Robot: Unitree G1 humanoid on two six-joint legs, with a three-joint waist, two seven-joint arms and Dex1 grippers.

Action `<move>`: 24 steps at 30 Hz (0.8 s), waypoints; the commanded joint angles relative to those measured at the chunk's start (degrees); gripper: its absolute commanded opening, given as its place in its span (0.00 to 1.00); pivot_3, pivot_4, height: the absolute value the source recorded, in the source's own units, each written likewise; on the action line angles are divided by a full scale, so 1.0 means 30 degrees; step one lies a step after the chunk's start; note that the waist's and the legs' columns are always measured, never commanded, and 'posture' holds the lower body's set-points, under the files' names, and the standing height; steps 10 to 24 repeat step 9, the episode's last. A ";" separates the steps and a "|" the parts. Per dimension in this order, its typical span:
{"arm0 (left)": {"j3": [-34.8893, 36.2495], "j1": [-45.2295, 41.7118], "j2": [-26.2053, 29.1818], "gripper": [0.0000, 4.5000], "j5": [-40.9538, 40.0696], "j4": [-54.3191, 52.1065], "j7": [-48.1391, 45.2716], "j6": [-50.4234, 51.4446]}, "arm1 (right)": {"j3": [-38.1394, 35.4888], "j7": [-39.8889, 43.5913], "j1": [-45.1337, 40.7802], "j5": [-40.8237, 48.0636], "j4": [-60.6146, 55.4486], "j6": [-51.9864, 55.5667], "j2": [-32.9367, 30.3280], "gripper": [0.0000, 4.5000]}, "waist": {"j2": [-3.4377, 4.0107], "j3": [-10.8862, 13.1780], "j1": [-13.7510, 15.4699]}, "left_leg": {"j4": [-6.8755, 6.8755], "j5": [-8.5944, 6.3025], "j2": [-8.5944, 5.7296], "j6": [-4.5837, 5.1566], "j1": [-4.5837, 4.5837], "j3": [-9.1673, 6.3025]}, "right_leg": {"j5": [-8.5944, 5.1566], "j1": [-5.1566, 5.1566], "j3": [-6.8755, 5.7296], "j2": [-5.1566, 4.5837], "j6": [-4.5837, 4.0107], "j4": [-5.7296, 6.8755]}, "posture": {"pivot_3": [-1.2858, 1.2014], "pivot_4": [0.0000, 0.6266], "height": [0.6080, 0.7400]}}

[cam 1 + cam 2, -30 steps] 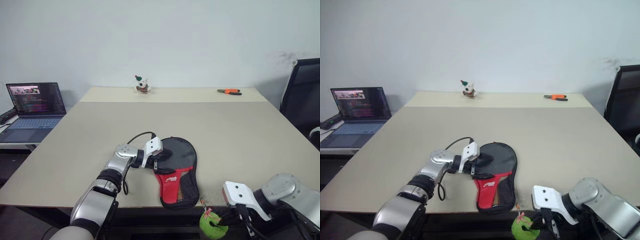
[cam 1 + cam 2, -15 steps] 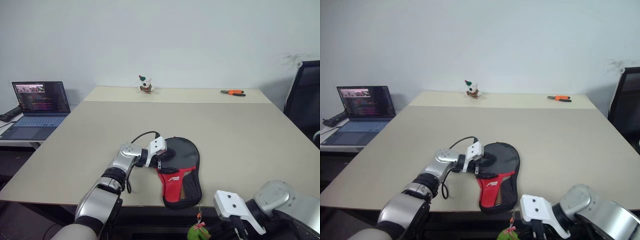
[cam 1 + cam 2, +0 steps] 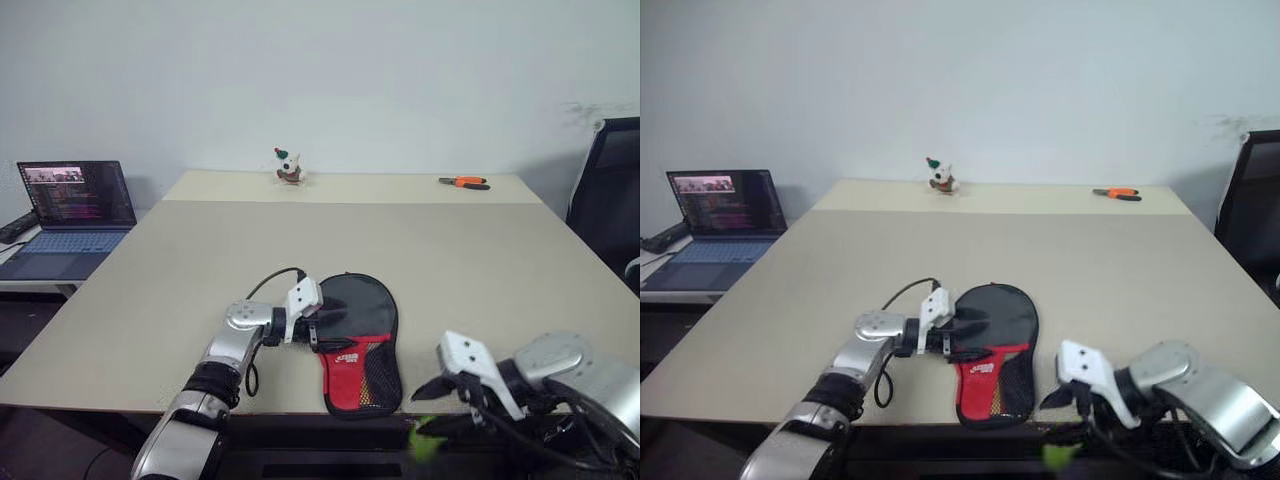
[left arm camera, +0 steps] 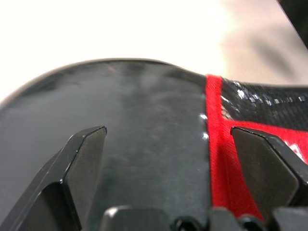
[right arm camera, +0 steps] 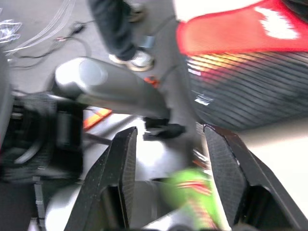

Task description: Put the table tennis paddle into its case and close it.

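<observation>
The case (image 3: pixel 362 312), a black paddle-shaped pouch with a red panel and mesh pocket, lies flat near the table's front edge. The table tennis paddle is hidden. My left gripper (image 3: pixel 318 326) is open at the case's left side, its fingers (image 4: pixel 85 159) spread over the glossy black fabric (image 4: pixel 144 106). My right gripper (image 3: pixel 432 405) is open just off the front edge, right of the case's narrow end. A small green charm (image 3: pixel 425 445) shows blurred below it and between its fingers (image 5: pixel 124 159). The case's red and mesh end (image 5: pixel 231 29) lies just beyond them.
An open laptop (image 3: pixel 75 200) stands on a side desk at left. A small toy figure (image 3: pixel 287 168) and orange pliers (image 3: pixel 460 182) sit at the table's far edge. A black chair (image 3: pixel 610 200) stands at right. A person's shoe (image 5: pixel 132 58) and cables are on the floor.
My right gripper has gone from shut on the green charm to open, rising toward the table's front edge. The charm now blurs below it. The left gripper has drawn back slightly.
</observation>
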 commanded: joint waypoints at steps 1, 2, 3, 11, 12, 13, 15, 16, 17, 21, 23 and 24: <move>0.2093 0.2473 0.1963 1.00 -0.2468 -0.7303 0.0892 0.3712 | -0.2390 -0.1286 -0.1726 -0.0366 0.4558 -0.1918 0.1428 0.53 | -0.0013 0.0021 -0.0389 | -0.0005 -0.0001 0.0004 -0.0002 0.0006 0.0007 | 0.0000 -0.0005 0.0012 -0.0026 -0.0004 0.0005 | 0.52 0.24 1.00; 0.2447 0.3115 0.2447 1.00 -0.2897 -0.8607 0.1218 0.4700 | -0.2750 -0.1353 -0.2250 -0.0336 0.5710 -0.2331 0.1789 0.53 | 0.0006 0.0042 -0.0392 | -0.0012 -0.0003 0.0008 -0.0006 0.0016 0.0021 | 0.0001 -0.0011 0.0026 -0.0060 -0.0009 0.0011 | 0.52 0.24 1.00; 0.2712 0.3618 0.2827 1.00 -0.3225 -0.9559 0.1496 0.5458 | -0.2909 -0.1194 -0.2609 -0.0375 0.6582 -0.2693 0.2003 0.53 | 0.0021 0.0065 -0.0380 | -0.0012 -0.0003 -0.0002 -0.0005 0.0015 0.0005 | -0.0003 -0.0008 0.0013 -0.0068 -0.0015 0.0016 | 0.52 0.24 1.00; 0.4442 0.6491 0.3689 1.00 -0.3840 -1.2420 0.4126 0.7436 | -0.1886 -0.1286 -0.4924 -0.2623 1.1216 -0.5422 0.3233 0.53 | 0.0047 0.0080 -0.0214 | -0.0031 -0.0004 -0.0034 -0.0006 0.0014 -0.0042 | -0.0024 0.0011 0.0010 -0.0046 -0.0039 0.0013 | 0.52 0.24 1.00; 0.4442 0.6491 0.3689 1.00 -0.3840 -1.2420 0.4126 0.7436 | -0.1886 -0.1286 -0.4924 -0.2623 1.1216 -0.5422 0.3233 0.53 | 0.0047 0.0080 -0.0214 | -0.0031 -0.0004 -0.0034 -0.0006 0.0014 -0.0042 | -0.0024 0.0011 0.0010 -0.0046 -0.0039 0.0013 | 0.52 0.24 1.00; 0.4442 0.6491 0.3689 1.00 -0.3840 -1.2420 0.4126 0.7436 | -0.1886 -0.1286 -0.4924 -0.2623 1.1216 -0.5422 0.3233 0.53 | 0.0047 0.0080 -0.0214 | -0.0031 -0.0004 -0.0034 -0.0006 0.0014 -0.0042 | -0.0024 0.0011 0.0010 -0.0046 -0.0039 0.0013 | 0.52 0.24 1.00; 0.4442 0.6491 0.3689 1.00 -0.3840 -1.2420 0.4126 0.7436 | -0.1886 -0.1286 -0.4924 -0.2623 1.1216 -0.5422 0.3233 0.53 | 0.0047 0.0080 -0.0214 | -0.0031 -0.0004 -0.0034 -0.0006 0.0014 -0.0042 | -0.0024 0.0011 0.0010 -0.0046 -0.0039 0.0013 | 0.52 0.24 1.00; 0.4442 0.6491 0.3689 1.00 -0.3840 -1.2420 0.4126 0.7436 | -0.1886 -0.1286 -0.4924 -0.2623 1.1216 -0.5422 0.3233 0.53 | 0.0047 0.0080 -0.0214 | -0.0031 -0.0004 -0.0034 -0.0006 0.0014 -0.0042 | -0.0024 0.0011 0.0010 -0.0046 -0.0039 0.0013 | 0.52 0.24 1.00; 0.4442 0.6491 0.3689 1.00 -0.3840 -1.2420 0.4126 0.7436 | -0.1886 -0.1286 -0.4924 -0.2623 1.1216 -0.5422 0.3233 0.53 | 0.0047 0.0080 -0.0214 | -0.0031 -0.0004 -0.0034 -0.0006 0.0014 -0.0042 | -0.0024 0.0011 0.0010 -0.0046 -0.0039 0.0013 | 0.52 0.24 1.00; 0.4442 0.6491 0.3689 1.00 -0.3840 -1.2420 0.4126 0.7436 | -0.1886 -0.1286 -0.4924 -0.2623 1.1216 -0.5422 0.3233 0.53 | 0.0047 0.0080 -0.0214 | -0.0031 -0.0004 -0.0034 -0.0006 0.0014 -0.0042 | -0.0024 0.0011 0.0010 -0.0046 -0.0039 0.0013 | 0.52 0.24 1.00; 0.4442 0.6491 0.3689 1.00 -0.3840 -1.2420 0.4126 0.7436 | -0.1886 -0.1286 -0.4924 -0.2623 1.1216 -0.5422 0.3233 0.53 | 0.0047 0.0080 -0.0214 | -0.0031 -0.0004 -0.0034 -0.0006 0.0014 -0.0042 | -0.0024 0.0011 0.0010 -0.0046 -0.0039 0.0013 | 0.52 0.24 1.00; 0.4442 0.6491 0.3689 1.00 -0.3840 -1.2420 0.4126 0.7436 | -0.1886 -0.1286 -0.4924 -0.2623 1.1216 -0.5422 0.3233 0.53 | 0.0047 0.0080 -0.0214 | -0.0031 -0.0004 -0.0034 -0.0006 0.0014 -0.0042 | -0.0024 0.0011 0.0010 -0.0046 -0.0039 0.0013 | 0.52 0.24 1.00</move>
